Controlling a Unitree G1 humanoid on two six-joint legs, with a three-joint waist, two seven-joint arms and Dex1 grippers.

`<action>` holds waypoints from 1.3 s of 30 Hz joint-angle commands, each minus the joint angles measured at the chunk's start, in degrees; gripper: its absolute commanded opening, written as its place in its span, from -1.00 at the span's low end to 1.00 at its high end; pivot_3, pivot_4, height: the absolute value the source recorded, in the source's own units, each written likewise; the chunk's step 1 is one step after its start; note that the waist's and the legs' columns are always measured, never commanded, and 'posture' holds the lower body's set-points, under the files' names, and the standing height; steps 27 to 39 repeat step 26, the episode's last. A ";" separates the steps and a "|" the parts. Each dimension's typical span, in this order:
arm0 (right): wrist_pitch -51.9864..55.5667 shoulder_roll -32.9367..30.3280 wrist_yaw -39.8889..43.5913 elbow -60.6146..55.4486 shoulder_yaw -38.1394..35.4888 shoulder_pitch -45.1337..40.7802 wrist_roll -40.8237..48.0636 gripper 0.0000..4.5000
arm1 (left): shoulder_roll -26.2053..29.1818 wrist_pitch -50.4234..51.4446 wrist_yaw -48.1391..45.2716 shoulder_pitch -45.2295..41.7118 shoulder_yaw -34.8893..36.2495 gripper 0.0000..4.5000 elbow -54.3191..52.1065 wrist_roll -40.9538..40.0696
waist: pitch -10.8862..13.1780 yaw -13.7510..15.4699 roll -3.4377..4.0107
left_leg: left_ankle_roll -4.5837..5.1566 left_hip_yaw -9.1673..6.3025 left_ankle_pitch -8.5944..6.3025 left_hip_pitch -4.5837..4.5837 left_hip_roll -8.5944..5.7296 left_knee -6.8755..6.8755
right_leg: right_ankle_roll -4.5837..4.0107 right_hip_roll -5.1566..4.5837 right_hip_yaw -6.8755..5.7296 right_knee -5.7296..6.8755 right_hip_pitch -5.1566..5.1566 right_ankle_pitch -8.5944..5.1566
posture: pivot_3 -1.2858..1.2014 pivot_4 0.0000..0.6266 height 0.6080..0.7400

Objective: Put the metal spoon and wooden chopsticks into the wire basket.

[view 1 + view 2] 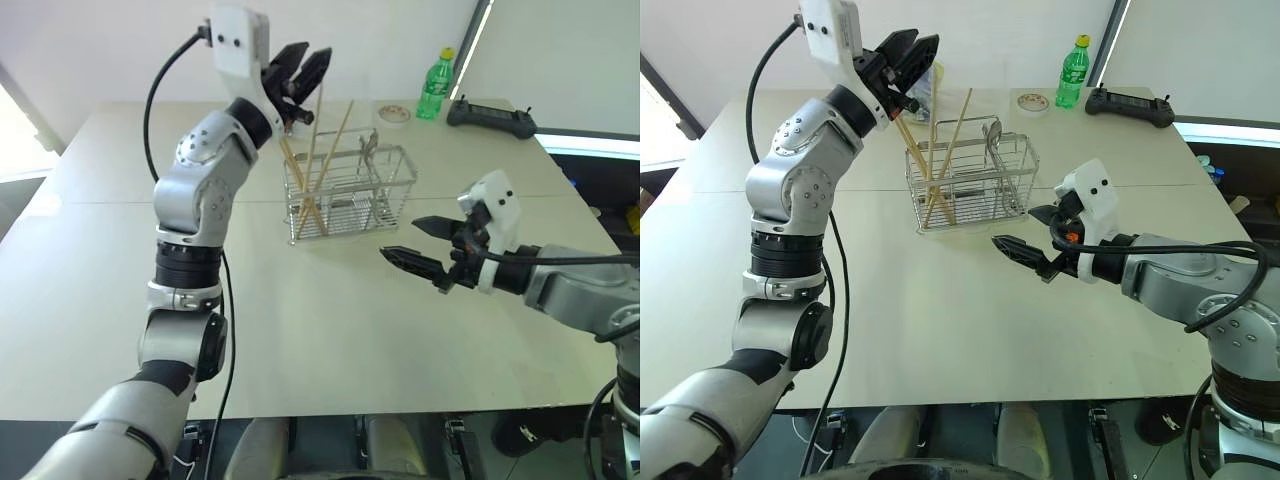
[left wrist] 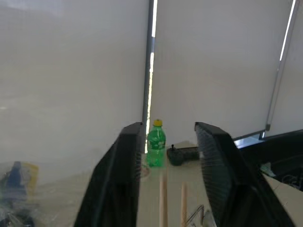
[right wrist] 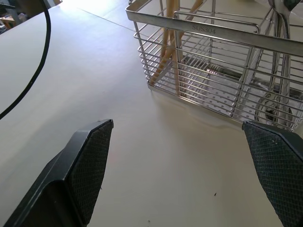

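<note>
The wire basket stands in the middle of the table. Several wooden chopsticks lean inside its left end, their tops sticking out well above the rim. The metal spoon stands in the right end compartment. My left gripper is raised above the chopsticks' upper ends, open; in the left wrist view two chopstick tips show between its fingers without touching them. My right gripper hovers over the table to the right of and nearer than the basket, open and empty, and faces the basket.
A green bottle, a roll of tape and a black controller sit along the far edge of the table. A black cable loops from my left wrist.
</note>
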 commanded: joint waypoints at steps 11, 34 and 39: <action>-1.94 -2.65 3.47 1.83 -0.45 -2.44 -2.87 1.00 | 15.30 17.46 -10.96 -11.39 7.79 0.98 -0.03 -13.04 | 0.04 -0.61 0.04 | 0.02 0.02 -0.01 0.01 -0.01 -0.03 | 0.00 0.04 -0.01 0.04 -0.05 -0.01 | 0.03 -0.52 0.60; -8.21 -8.27 14.75 12.07 0.26 -6.62 -15.00 1.00 | 51.56 3.67 -53.74 15.59 -2.49 0.98 -8.27 -2.80 | 0.18 -0.95 0.27 | 0.04 0.11 -0.03 -0.02 0.20 -0.32 | -0.29 -0.05 0.05 -0.12 -0.15 -0.17 | 0.03 -0.52 0.60; -8.21 -8.27 14.75 12.07 0.26 -6.62 -15.00 1.00 | 51.56 3.67 -53.74 15.59 -2.49 0.98 -8.27 -2.80 | 0.18 -0.95 0.27 | 0.04 0.11 -0.03 -0.02 0.20 -0.32 | -0.29 -0.05 0.05 -0.12 -0.15 -0.17 | 0.03 -0.52 0.60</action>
